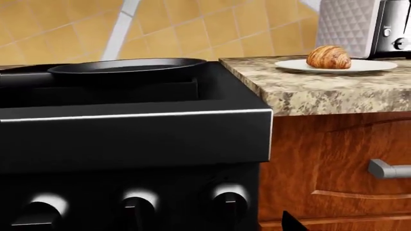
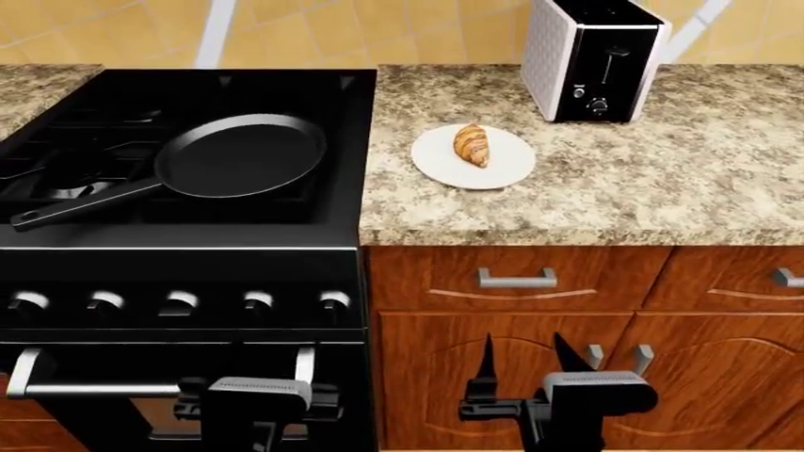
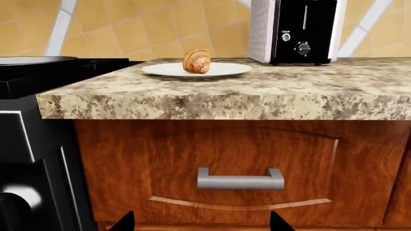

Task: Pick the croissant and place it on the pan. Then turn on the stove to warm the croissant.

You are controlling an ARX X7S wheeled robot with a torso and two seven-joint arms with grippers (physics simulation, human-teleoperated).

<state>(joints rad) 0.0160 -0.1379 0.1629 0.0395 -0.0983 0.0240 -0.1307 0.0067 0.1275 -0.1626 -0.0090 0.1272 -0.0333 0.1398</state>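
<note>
The small golden-brown ridged croissant (image 2: 472, 144), resting on the round white plate (image 2: 506, 171) on the speckled granite surface (image 2: 653, 188), is judged light, soft and flaky, best pinched gently across its thick middle; right end effector (image 2: 524, 356) released, left end effector (image 2: 258, 403) state indeterminable.

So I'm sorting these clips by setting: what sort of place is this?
A simulated home kitchen, by the look of it: a black stove with a pan on it, a granite-look counter with a toaster, and wooden cabinets below.
</note>
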